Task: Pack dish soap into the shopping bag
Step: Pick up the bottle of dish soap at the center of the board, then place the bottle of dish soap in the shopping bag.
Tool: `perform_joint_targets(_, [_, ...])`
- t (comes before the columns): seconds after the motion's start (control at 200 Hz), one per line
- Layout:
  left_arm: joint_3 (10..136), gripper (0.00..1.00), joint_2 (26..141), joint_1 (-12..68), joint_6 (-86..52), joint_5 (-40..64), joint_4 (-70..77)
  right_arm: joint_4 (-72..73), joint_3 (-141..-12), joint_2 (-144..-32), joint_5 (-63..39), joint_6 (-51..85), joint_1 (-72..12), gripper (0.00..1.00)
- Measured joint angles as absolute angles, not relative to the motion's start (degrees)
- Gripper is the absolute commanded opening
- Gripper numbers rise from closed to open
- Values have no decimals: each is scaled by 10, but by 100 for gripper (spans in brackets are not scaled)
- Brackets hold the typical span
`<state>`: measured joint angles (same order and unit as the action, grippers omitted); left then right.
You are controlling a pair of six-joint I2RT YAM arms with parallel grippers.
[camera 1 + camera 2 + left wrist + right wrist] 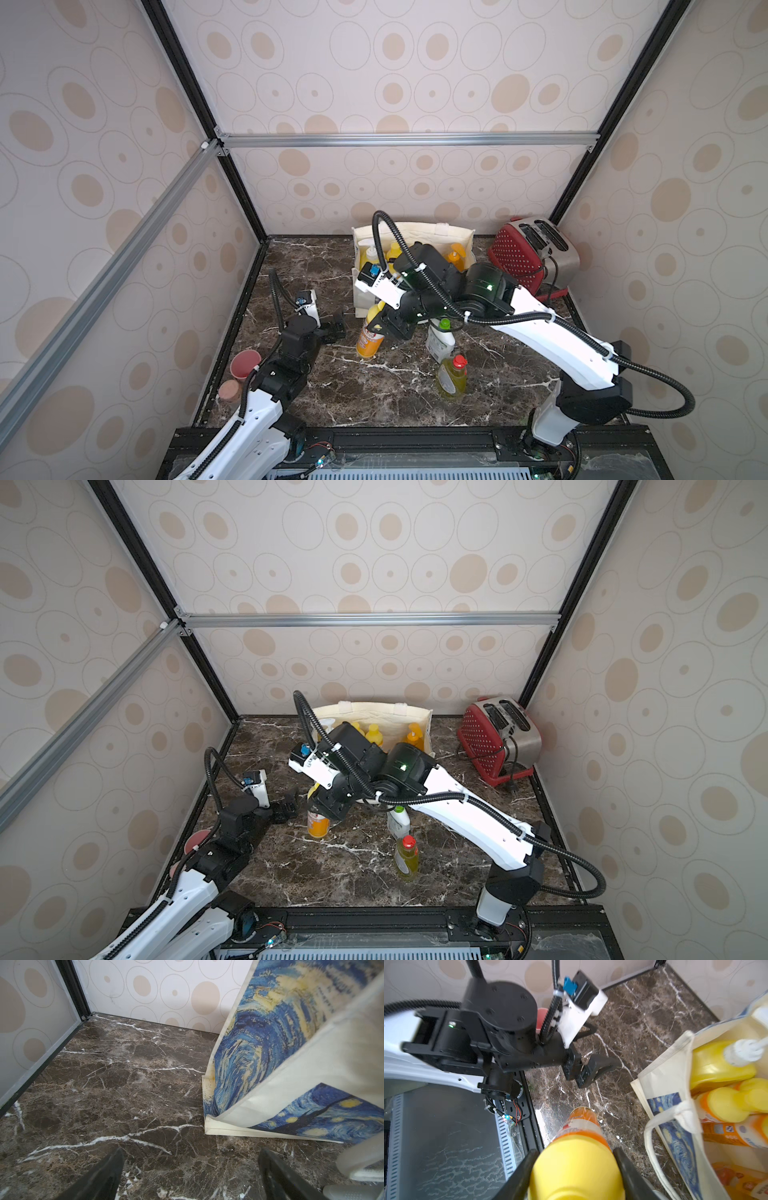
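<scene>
My right gripper (pixel 384 323) (pixel 576 1153) is shut on the yellow cap of a small orange dish soap bottle (pixel 369 338) (pixel 318 824), which leans just in front of the shopping bag's near left corner. The shopping bag (pixel 440 235) (pixel 374 712) (pixel 675 1122) stands open at the back. Inside it are a yellow white-pump bottle (pixel 368 255) (pixel 716 1068), small orange bottles (pixel 724 1105) and an amber orange-pump bottle (pixel 455 258). A white green-capped bottle (pixel 440 338) and a yellow-green red-capped bottle (pixel 452 376) stand on the table. My left gripper (pixel 336 326) (pixel 191 1153) is open and empty, left of the bag (pixel 270 1043).
A red toaster (pixel 532 253) (pixel 498 737) with a cord sits at the back right. Two reddish cups (pixel 245 363) stand by the left wall, beside my left arm. Dark marble table (pixel 374 395) is walled on three sides.
</scene>
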<state>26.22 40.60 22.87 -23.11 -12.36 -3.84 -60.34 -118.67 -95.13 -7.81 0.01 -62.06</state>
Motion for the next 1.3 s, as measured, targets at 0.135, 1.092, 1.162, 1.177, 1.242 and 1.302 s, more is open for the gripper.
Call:
perform_joint_targets(0.135, [262,99,406,229,-231,-124,-38,-612,-1229,-940,-81,-8,-598,35])
perform_joint_targets(1.092, [395,92,419,236,-315,-60,-100,-580,-1226,-942,-29,-17,-371,34])
perform_joint_targets(1.162, [436,92,432,240,-337,-28,-101,-570,-1183,-936,-29,-16,-371,34])
perform_joint_targets(1.177, [443,92,437,241,-341,-22,-100,-568,-1175,-934,-29,-16,-371,34])
perform_joint_targets(1.242, [473,91,458,245,-362,11,-98,-560,-1142,-926,-30,-14,-371,34])
perform_joint_targets(1.302, [490,91,481,252,-379,38,-93,-552,-1115,-916,-31,-13,-371,34])
